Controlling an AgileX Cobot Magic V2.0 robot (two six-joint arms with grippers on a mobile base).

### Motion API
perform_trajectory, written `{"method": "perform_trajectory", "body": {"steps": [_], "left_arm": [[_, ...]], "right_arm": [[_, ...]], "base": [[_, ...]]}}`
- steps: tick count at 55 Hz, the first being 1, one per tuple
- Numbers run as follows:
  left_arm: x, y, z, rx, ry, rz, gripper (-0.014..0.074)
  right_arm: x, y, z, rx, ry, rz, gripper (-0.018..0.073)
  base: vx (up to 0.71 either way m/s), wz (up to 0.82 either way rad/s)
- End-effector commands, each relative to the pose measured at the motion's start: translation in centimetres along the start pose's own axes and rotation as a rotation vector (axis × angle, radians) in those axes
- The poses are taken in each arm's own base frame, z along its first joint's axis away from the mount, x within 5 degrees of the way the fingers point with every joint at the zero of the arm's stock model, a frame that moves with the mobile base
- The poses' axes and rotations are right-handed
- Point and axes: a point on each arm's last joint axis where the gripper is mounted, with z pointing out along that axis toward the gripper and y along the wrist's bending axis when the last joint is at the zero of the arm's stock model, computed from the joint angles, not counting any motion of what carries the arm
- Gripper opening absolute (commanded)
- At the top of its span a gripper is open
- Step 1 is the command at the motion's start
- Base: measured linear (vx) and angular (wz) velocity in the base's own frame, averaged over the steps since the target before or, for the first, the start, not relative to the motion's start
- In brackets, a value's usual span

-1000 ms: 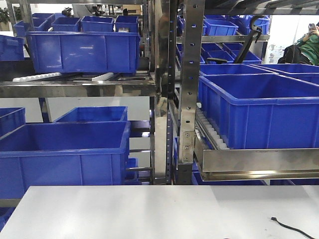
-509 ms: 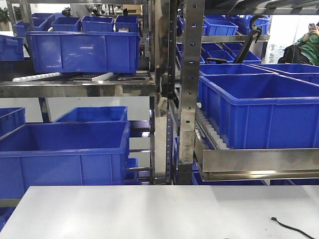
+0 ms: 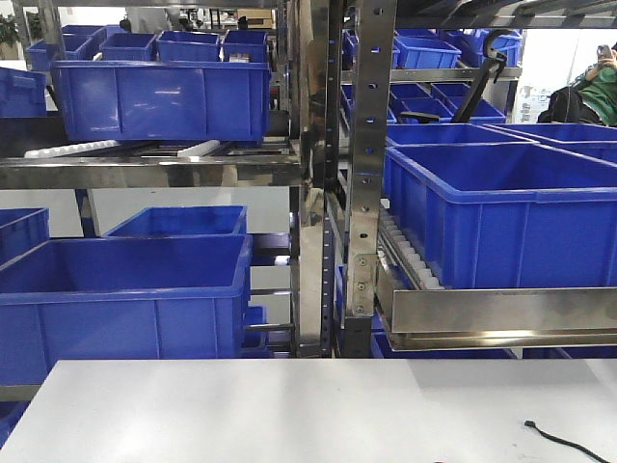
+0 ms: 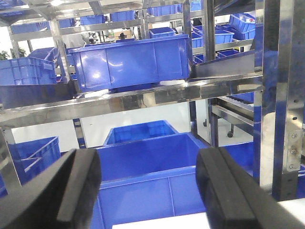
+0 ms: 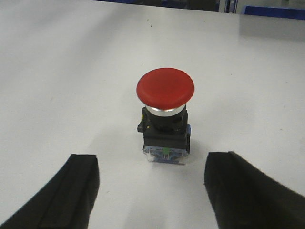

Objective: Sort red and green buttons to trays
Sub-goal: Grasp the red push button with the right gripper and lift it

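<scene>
In the right wrist view a button with a round red mushroom cap on a dark boxy body stands on the white table. My right gripper is open, its two black fingers wide apart, just short of the button, which lies centred ahead of the gap and untouched. My left gripper is open and empty, raised and facing the shelving. The green button and both trays are out of view. Neither gripper shows in the front view.
Steel racks with deep blue crates stand behind the white table. A thin black cable lies at the table's right front. A large blue crate lies ahead of the left gripper. A person sits at the far right.
</scene>
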Motion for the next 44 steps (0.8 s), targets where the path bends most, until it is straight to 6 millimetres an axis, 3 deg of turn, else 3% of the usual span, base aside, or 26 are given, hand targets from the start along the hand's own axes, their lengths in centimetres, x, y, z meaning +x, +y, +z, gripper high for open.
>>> {"method": "perform_trajectory", "body": {"steps": [1,15,22,27,34,44], "left_arm": [[-1.7,0.0,-0.1,0.003,-0.103,-0.006,0.0556],[-1.7,0.0,-0.1,0.003,-0.103,-0.003,0.0556],[-1.7,0.0,-0.1,0.003,-0.103,-0.003,0.0556],[-1.7,0.0,-0.1,0.003,-0.103,-0.003,0.0556],[-1.7,0.0,-0.1,0.003,-0.103,-0.003,0.0556],[-1.7,0.0,-0.1,0.004,-0.102,-0.007,0.0556]], "right_arm": [[-3.0,-0.2,1.4,-0.042,-0.284,-0.026,0.051],[-2.6,-1.2,6.2,-0.116,-0.291,-0.029,0.051],[-3.1,-1.7,7.6,-0.117,-0.319,-0.036,0.0484],[-3.3,-1.7,7.8,-0.118,-0.33,-0.034,0.0353],[-3.1,-1.4,7.6,-0.146,-0.317,-0.038,-0.0004],[-3.6,-0.5,6.2,-0.199,-0.317,-0.059,-0.0011]], "base": [[0.0,0.0],[0.0,0.0],[0.0,0.0],[0.0,0.0],[0.0,0.0],[0.0,0.0]]}}
